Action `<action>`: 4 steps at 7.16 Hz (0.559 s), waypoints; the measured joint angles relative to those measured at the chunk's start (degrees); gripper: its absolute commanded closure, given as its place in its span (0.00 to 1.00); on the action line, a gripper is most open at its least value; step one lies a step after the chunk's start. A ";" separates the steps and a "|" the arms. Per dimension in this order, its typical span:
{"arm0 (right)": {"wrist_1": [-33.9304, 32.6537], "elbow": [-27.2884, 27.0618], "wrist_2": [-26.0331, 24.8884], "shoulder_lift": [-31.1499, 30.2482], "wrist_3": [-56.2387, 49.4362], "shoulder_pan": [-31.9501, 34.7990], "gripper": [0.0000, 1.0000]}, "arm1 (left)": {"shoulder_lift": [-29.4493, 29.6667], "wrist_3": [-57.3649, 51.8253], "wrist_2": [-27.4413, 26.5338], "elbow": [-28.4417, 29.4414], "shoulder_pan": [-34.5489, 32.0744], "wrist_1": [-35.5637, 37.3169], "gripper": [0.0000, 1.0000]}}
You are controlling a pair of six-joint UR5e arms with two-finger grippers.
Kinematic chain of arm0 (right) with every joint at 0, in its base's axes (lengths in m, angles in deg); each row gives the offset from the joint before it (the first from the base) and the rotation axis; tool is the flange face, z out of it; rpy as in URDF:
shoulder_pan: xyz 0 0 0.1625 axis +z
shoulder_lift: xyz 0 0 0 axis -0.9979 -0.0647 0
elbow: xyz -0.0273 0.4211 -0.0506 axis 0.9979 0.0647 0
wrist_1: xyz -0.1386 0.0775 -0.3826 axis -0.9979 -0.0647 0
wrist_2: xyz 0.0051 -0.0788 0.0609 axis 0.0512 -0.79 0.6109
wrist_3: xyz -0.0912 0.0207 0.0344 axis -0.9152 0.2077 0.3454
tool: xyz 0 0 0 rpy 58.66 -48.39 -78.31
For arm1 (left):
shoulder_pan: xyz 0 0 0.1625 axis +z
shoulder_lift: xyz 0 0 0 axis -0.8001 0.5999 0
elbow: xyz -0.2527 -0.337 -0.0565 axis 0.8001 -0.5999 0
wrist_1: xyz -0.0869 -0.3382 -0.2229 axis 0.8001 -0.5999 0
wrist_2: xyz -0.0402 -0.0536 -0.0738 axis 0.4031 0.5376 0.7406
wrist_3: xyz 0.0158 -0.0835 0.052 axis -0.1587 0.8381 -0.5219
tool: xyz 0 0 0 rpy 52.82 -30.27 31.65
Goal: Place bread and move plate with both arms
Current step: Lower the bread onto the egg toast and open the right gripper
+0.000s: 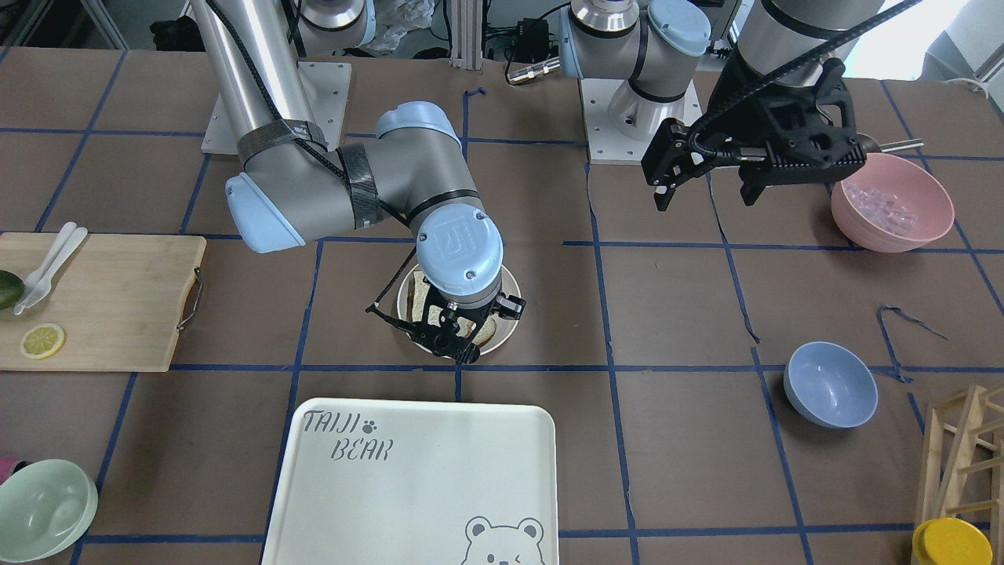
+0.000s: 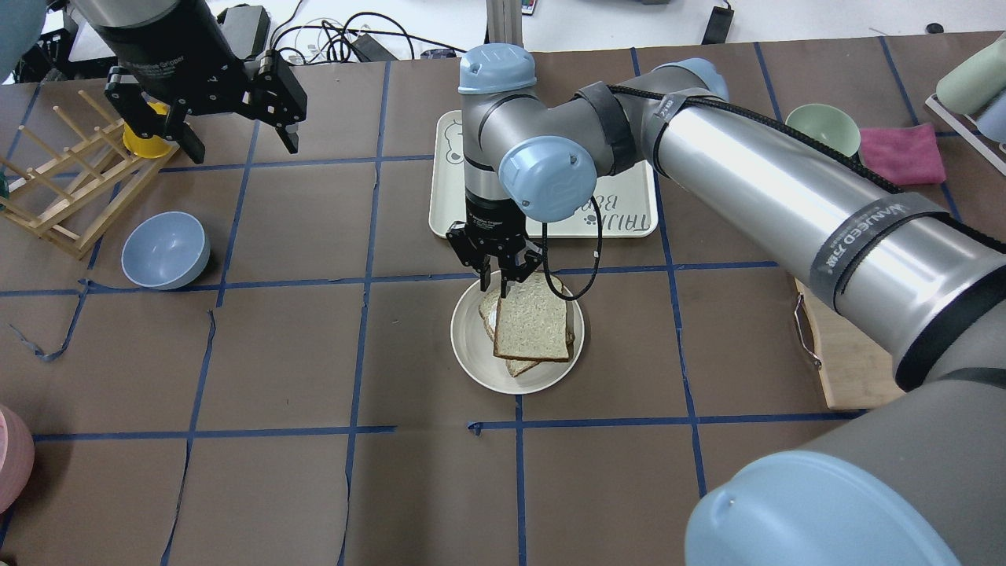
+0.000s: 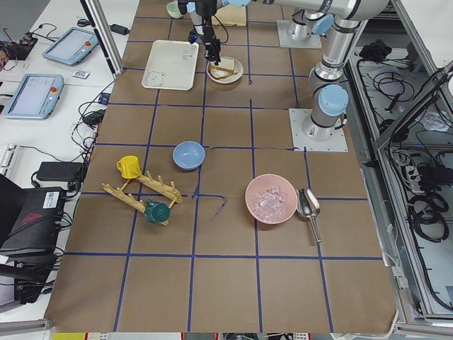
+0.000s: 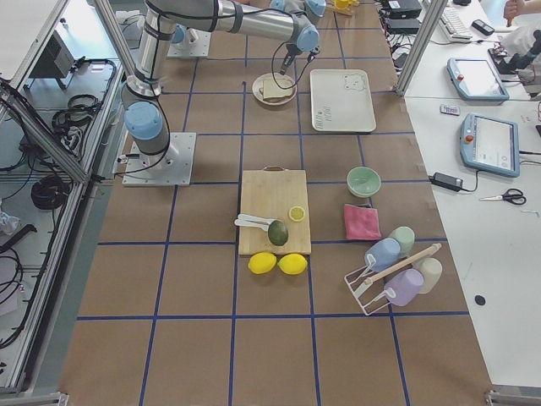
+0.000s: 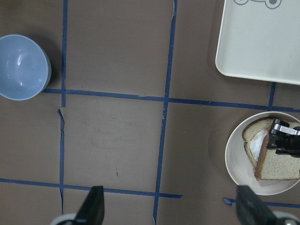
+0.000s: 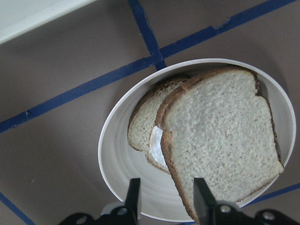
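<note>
The round cream plate [image 2: 471,363] stands at the table's middle, just in front of the bear tray [image 2: 621,214]. On it the plain bread [image 2: 532,318] lies flat and skewed on top of the egg-topped slice [image 6: 143,126], covering most of it. My right gripper [image 2: 503,283] hangs point-down low over the plate's tray-side edge, open; in its wrist view its fingers [image 6: 133,197] straddle the bread's [image 6: 220,136] corner without clamping it. My left gripper [image 2: 212,118] is wide open and empty, held high over the table's left part, far from the plate [image 5: 234,164].
A blue bowl [image 2: 165,249] and a wooden rack [image 2: 71,181] with a yellow cup stand to the left. A cutting board [image 1: 102,302] with a lemon slice lies on my right side. A pink bowl [image 1: 892,202] and a green bowl [image 1: 43,510] stand further out.
</note>
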 measured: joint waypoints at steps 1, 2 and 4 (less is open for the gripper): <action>-0.14 0.17 -0.26 -0.92 -1.01 -0.44 0.00 | 0.04 -0.05 0.01 -0.01 0.00 0.00 0.00; -0.29 0.09 -0.73 -2.67 -3.35 -1.32 0.00 | 0.14 -0.12 -0.01 -0.05 0.01 0.00 0.00; 0.57 -0.52 -1.06 -7.81 -14.25 -6.14 0.00 | 0.06 -0.17 -0.18 -0.19 -0.08 -0.18 0.00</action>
